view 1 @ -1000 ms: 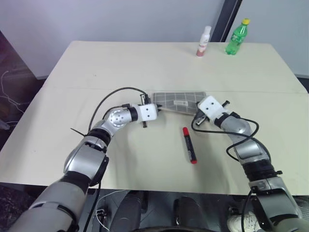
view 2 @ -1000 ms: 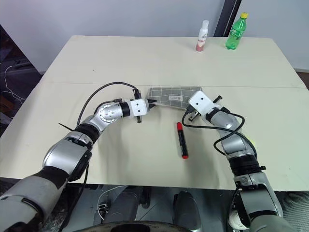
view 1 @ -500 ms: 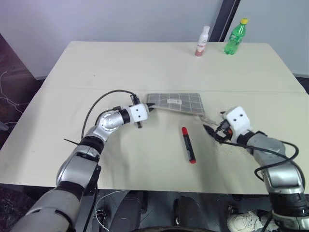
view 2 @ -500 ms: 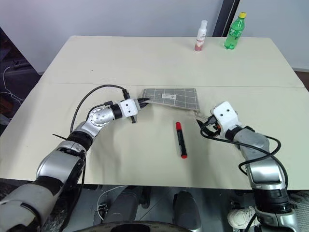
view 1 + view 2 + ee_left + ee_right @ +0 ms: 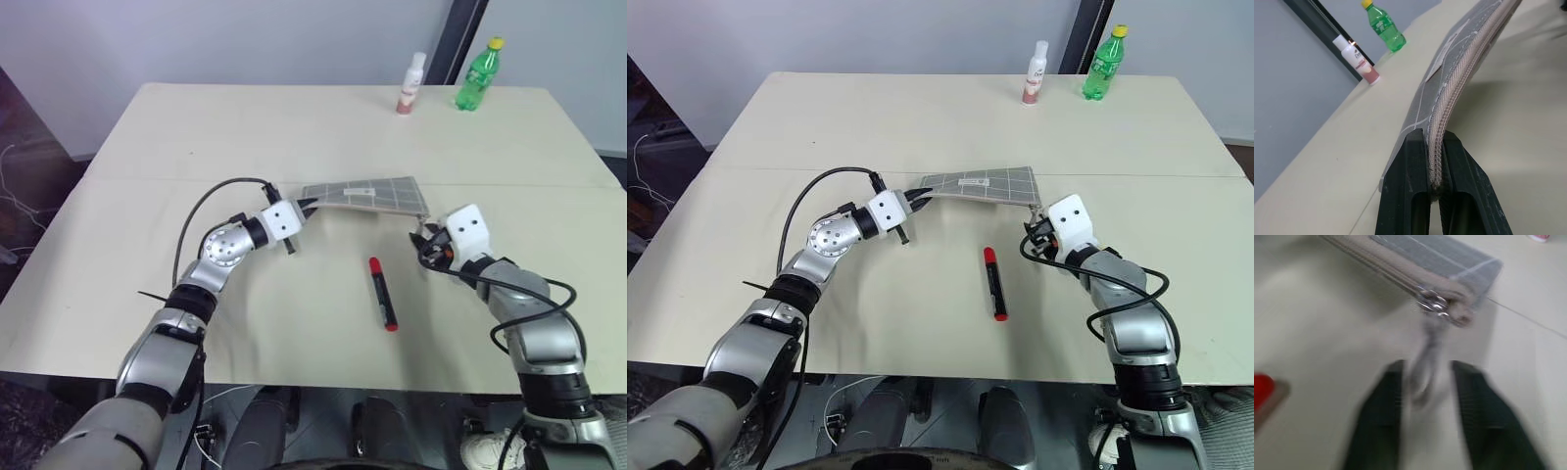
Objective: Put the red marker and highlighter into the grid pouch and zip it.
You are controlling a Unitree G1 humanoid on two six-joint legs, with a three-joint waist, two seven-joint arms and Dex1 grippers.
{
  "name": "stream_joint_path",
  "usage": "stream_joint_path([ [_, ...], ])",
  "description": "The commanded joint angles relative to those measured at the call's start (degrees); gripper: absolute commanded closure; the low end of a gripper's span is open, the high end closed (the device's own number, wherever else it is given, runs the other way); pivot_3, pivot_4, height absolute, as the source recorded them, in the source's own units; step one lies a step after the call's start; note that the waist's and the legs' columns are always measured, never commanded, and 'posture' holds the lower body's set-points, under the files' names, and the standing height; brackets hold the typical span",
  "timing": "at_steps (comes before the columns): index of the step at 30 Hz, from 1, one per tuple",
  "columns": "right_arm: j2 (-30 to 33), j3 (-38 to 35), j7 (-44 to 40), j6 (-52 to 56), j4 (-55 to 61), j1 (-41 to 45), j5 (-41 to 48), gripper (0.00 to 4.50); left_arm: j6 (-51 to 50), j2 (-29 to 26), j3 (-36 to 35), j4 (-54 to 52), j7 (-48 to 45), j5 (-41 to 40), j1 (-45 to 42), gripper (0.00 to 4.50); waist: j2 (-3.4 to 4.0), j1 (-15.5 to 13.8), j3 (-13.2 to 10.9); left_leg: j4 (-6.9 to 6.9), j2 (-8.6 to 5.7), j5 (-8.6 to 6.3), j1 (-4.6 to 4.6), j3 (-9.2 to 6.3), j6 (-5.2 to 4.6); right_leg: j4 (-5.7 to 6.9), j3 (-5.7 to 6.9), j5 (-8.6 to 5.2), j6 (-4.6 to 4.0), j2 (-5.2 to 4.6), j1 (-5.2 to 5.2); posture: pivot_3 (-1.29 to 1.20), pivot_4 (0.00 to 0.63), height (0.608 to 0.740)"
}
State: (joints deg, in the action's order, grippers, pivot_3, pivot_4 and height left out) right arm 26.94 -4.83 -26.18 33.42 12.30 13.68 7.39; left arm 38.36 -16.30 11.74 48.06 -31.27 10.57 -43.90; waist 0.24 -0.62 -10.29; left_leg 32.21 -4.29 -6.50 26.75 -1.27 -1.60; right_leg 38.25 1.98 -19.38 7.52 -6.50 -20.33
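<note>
- The left gripper (image 5: 1434,161) pinches the zipper edge at one end of the grid pouch (image 5: 367,193), which is lifted and tilted near the worktop's middle.
- The red marker (image 5: 382,293) lies flat toward the worktop's near edge, apart from the pouch.
- The right gripper (image 5: 1425,396) is blurred; its fingers stand slightly parted around the zipper pull cord (image 5: 1430,340), grip unclear.
- The beige worktop (image 5: 196,147) carries a white bottle (image 5: 412,83) and a green bottle (image 5: 477,73) at its far edge, against a grey wall.

Grid pouch (image 5: 370,193) raised; red marker (image 5: 383,294) flat on table.
</note>
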Motion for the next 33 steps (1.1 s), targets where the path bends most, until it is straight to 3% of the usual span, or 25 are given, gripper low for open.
stream_joint_path([
  [1, -2.6, -0.4, 2.5, 4.1, 5.2, 1.5, 2.1, 4.48, -1.6, -0.2, -0.8, -3.5, 1.8, -0.2, 0.7, 4.50, 0.00, 0.0, 0.0, 0.00, 0.00, 0.00, 0.00, 0.00, 0.00, 0.00, 0.00, 0.00, 0.00, 0.00, 0.00, 0.00, 0.150, 0.740],
  [10, -4.1, 11.5, 4.2, 4.3, 4.9, 10.1, -4.1, 4.48, -4.1, 1.1, 1.1, -7.7, 2.8, 1.1, 2.7, 4.50, 0.00, 0.0, 0.0, 0.01, 0.00, -0.06, 0.01, -0.01, 0.09, 0.01, -0.02, 0.00, -0.01, 0.01, -0.05, 0.00, 0.150, 0.740],
  [20, -5.5, 29.8, -6.0, -7.1, -4.3, 20.2, -12.0, 4.48, -5.9, 3.2, 3.4, -10.0, 3.1, 3.1, 2.6, 4.50, 0.00, 0.0, 0.0, 0.02, -0.01, 0.04, 0.02, -0.01, 0.00, 0.06, -0.01, 0.00, -0.01, 0.05, -0.07, 0.00, 0.150, 0.740],
  [28, -3.9, 30.5, -10.0, -12.5, -6.1, 19.5, -15.1, 4.48, -6.8, 3.3, 3.2, -11.3, 3.2, 2.8, 3.3, 4.50, 0.00, -0.1, 0.0, 0.04, -0.01, 0.04, 0.02, -0.01, 0.01, 0.09, -0.01, 0.00, -0.01, 0.06, -0.06, 0.00, 0.150, 0.740],
  [31, -2.2, 27.7, -11.1, -12.2, -3.4, 16.7, -13.7, 3.63, -7.0, 2.9, 3.2, -12.0, 3.1, 3.0, 3.9, 4.50, -0.01, -0.1, 0.0, 0.04, -0.01, 0.05, 0.02, -0.01, 0.03, 0.09, -0.01, 0.00, -0.01, 0.05, -0.06, 0.00, 0.150, 0.740],
  [33, -0.4, 26.4, -10.9, -13.0, -1.1, 14.3, -14.7, 2.64, -7.6, 2.7, 2.8, -12.4, 3.2, 2.6, 4.1, 4.50, -0.01, -0.1, 0.0, 0.04, -0.01, 0.04, 0.03, -0.01, 0.03, 0.09, -0.02, 0.00, -0.01, 0.05, -0.06, 0.00, 0.150, 0.740],
])
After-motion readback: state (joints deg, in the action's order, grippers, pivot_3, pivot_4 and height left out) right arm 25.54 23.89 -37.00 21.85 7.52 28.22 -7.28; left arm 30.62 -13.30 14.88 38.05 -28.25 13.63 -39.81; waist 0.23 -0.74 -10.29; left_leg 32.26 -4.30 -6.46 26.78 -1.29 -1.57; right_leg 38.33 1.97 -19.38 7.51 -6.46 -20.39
